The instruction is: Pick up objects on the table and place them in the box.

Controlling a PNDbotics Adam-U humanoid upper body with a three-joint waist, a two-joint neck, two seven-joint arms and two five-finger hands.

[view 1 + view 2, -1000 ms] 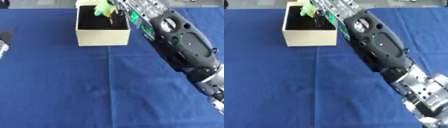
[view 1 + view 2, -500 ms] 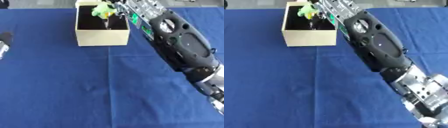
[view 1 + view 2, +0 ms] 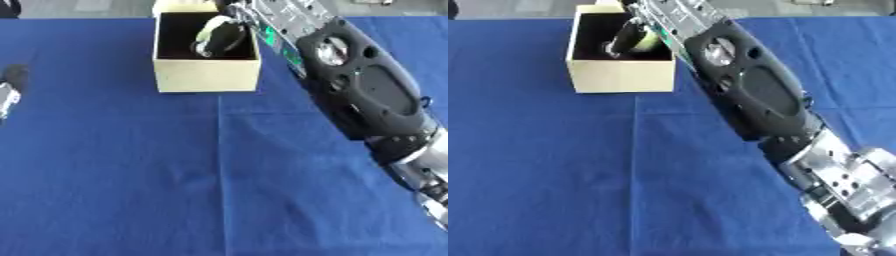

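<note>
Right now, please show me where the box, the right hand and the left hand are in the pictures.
box (image 3: pixel 206 76): left eye view, on its pale front wall.
right hand (image 3: pixel 220 39): left eye view, on the dark fingers reaching down into the box.
left hand (image 3: pixel 7 92): left eye view, on the part showing at the left edge.

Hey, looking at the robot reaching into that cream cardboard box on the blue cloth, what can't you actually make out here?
- Right hand, both views: its dark fingers blur against the cream cardboard box's black interior, so its grip is unreadable.
- Pale yellow-green object: mostly hidden behind the fingers.
- Left hand, left eye view: cut by the left edge.
</note>
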